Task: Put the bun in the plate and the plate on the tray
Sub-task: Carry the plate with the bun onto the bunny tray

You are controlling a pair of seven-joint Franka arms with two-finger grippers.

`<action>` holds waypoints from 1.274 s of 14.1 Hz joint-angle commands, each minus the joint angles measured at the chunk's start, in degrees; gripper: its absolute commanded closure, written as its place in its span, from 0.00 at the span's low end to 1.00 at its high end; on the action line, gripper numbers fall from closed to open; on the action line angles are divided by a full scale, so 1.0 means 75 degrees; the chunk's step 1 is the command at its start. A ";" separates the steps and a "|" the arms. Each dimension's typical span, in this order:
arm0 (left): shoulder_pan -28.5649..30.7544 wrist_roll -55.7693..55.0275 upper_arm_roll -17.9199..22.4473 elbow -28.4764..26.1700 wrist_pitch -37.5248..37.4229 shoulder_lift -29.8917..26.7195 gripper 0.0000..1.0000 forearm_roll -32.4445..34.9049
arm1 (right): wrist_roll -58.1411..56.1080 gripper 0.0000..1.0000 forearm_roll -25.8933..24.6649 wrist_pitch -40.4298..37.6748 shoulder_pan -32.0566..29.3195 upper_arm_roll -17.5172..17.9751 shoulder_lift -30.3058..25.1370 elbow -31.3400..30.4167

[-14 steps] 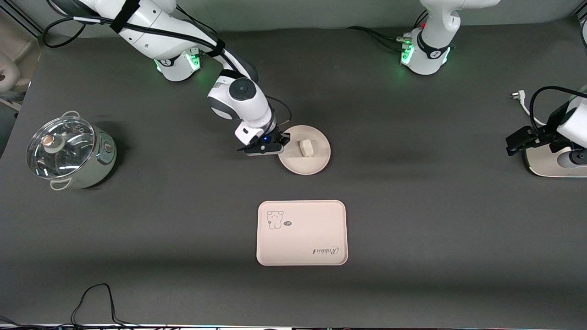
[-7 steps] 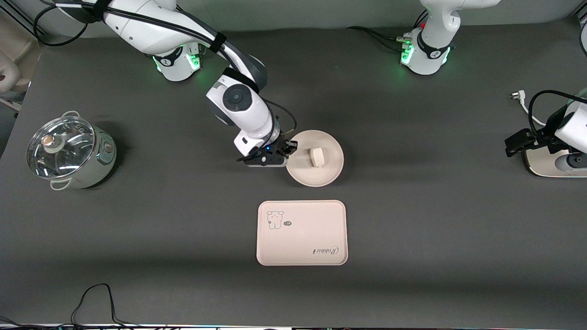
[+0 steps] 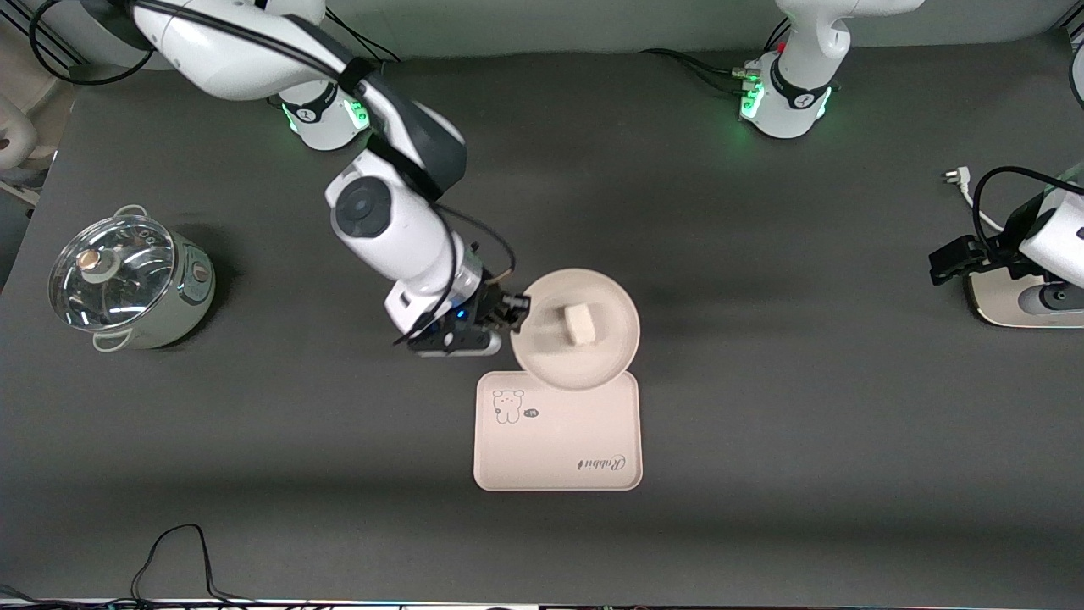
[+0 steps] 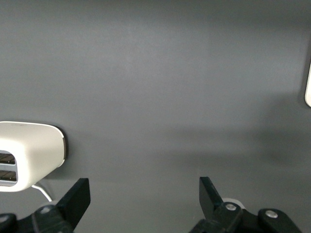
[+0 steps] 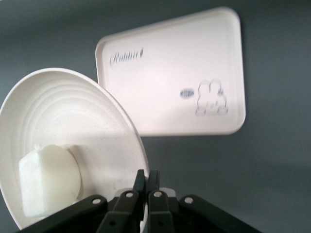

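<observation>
My right gripper (image 3: 514, 312) is shut on the rim of the round cream plate (image 3: 593, 356) and holds it in the air, over the tray's edge that is farther from the front camera. The off-white bun (image 3: 580, 324) lies in the plate. In the right wrist view the plate (image 5: 77, 116) is pinched at its rim by the gripper (image 5: 147, 175), with the bun (image 5: 47, 179) in it. The rectangular tray (image 3: 556, 440) with the bear drawing lies on the table below; it also shows in the right wrist view (image 5: 170, 73). My left gripper (image 4: 143, 191) is open and empty, waiting at the left arm's end of the table.
A glass-lidded pot (image 3: 127, 284) stands at the right arm's end of the table. A white toaster (image 4: 29, 155) sits under the left gripper, with a plug and cable (image 3: 961, 182) nearby. A black cable (image 3: 178, 555) lies near the front edge.
My right gripper has lifted the plate with the bun off the table and carried it toward the front camera, until it overlaps the tray's edge. The left arm has barely moved.
</observation>
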 commanded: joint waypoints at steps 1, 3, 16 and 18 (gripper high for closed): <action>-0.0075 0.0142 0.0063 0.0250 -0.0333 0.0077 0.00 0.0030 | -0.0475 1.00 0.0091 -0.0117 0.0094 -0.0230 0.1239 0.1353; -0.0075 0.0142 0.0063 0.0250 -0.0321 0.0089 0.00 0.0030 | -0.1071 1.00 0.0090 -0.0093 0.0094 -0.0395 0.1825 0.1880; -0.0087 0.0048 0.0051 0.0215 -0.0356 0.0077 0.00 -0.0028 | -0.1109 1.00 -0.0449 0.0762 0.0469 -0.0734 0.3633 0.2739; -0.0087 0.0060 0.0051 0.0203 -0.0403 0.0042 0.00 -0.0040 | -0.1121 1.00 -0.0437 0.0786 0.0469 -0.0759 0.3726 0.2762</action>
